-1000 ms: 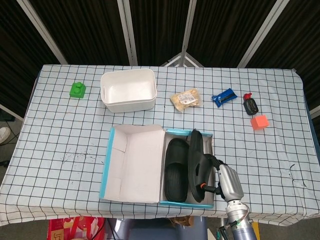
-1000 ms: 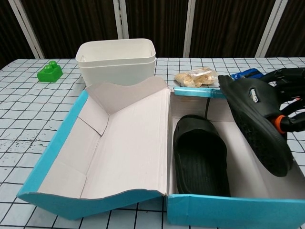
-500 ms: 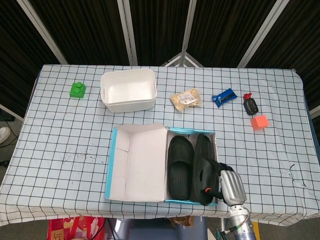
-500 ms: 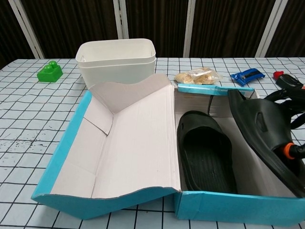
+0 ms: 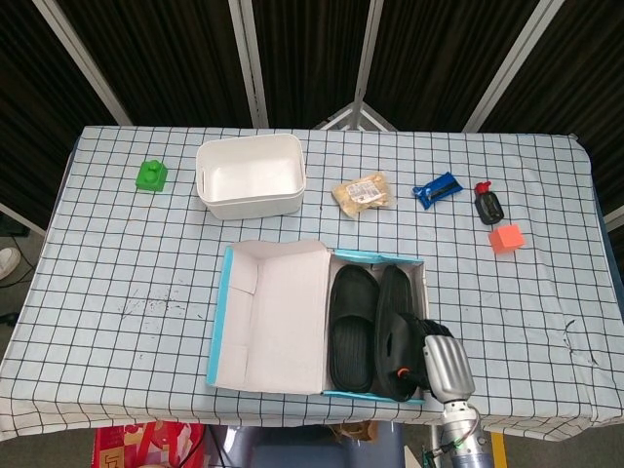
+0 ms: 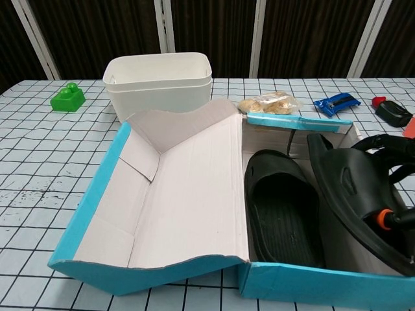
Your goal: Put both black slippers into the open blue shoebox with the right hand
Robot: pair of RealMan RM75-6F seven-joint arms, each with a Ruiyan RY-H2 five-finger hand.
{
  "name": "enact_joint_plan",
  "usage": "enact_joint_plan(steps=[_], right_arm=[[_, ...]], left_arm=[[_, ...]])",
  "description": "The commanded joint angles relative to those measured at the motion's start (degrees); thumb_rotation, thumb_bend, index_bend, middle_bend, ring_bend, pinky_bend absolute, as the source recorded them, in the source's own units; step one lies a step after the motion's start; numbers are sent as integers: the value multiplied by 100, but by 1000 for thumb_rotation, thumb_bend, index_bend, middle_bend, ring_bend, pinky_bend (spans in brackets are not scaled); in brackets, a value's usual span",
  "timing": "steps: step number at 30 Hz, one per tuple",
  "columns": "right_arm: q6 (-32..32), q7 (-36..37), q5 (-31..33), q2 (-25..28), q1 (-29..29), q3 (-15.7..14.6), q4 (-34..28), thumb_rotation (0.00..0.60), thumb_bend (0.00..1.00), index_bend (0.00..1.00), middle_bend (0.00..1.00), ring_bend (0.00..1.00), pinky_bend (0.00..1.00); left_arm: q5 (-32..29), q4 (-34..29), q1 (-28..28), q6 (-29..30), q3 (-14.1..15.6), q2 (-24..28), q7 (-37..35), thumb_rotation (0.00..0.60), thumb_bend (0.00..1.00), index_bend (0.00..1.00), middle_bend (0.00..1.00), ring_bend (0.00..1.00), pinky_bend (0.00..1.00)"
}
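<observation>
Now only one slipper sits inside the blue shoebox (image 5: 226,310): first slipper (image 6: 282,208) flat on the floor, second slipper (image 6: 353,194) still held, tilted vs the right wall, just beside it. Right hand (image 5: 437,356) grips the second one. Risk, imo: let go while it's tilted and it may tip onto its mate or ride the rim. Left hand not visible.

No legible text, label, brand or number on anything here.

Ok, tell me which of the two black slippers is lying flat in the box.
The left slipper, beside the lid: it lies flat, sole down. The right slipper is tilted on edge, with the right hand on it.
</observation>
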Motion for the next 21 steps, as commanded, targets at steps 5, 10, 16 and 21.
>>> enact_joint_plan(steps=[5,10,16,21], right_arm=[[124,-634,-360,-379,6,-69,521,600,578,461,395,320,289],[164,-1270,-598,-510,38,-124,729,600,579,503,417,348,319],[78,-2109,-666,-540,57,-227,757,600,582,523,422,351,345],[-47,-2571,-473,-565,56,-229,652,600,583,551,421,351,345]], left_arm=[[-16,8,-3,-16,-3,3,-12,600,446,71,0,0,16],[-21,0,1,-25,1,15,-32,600,447,72,0,0,16],[-32,-4,11,-24,0,33,-74,600,447,72,0,0,16],[-38,-2,20,-15,-2,43,-107,600,447,72,0,0,16]])
